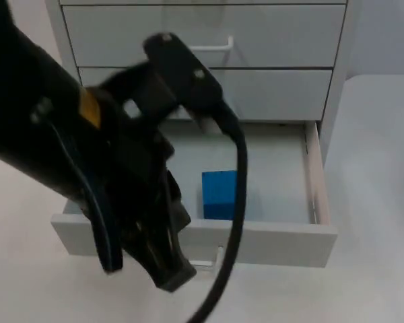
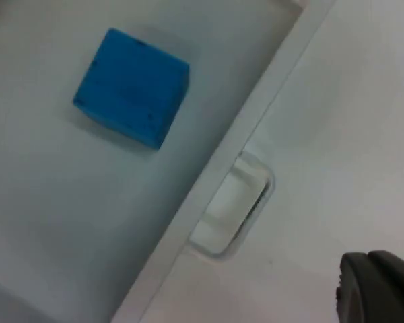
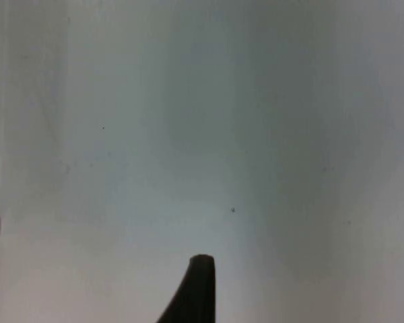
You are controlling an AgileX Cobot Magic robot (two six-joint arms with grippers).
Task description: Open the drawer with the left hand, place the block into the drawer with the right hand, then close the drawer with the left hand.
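Observation:
The bottom drawer [image 1: 269, 242] of a white cabinet is pulled out, and a blue block [image 1: 219, 194] rests on its floor near the front wall. In the left wrist view, the block [image 2: 131, 87] lies inside the drawer, beyond the front panel and its clear handle [image 2: 232, 212]. My left gripper [image 1: 172, 272] hangs just in front of the drawer front, left of the handle [image 1: 212, 259] and apart from it. The left gripper [image 2: 377, 286] holds nothing that I can see. My right gripper [image 3: 198, 289] waits over bare white table [image 3: 188, 134].
Above the open drawer are two shut drawers, the top one [image 1: 202, 33] with a white handle [image 1: 212, 47] and the middle one [image 1: 276, 91]. My left arm [image 1: 60, 134] covers the drawer's left side. White table [image 1: 377, 175] extends to the right of the cabinet.

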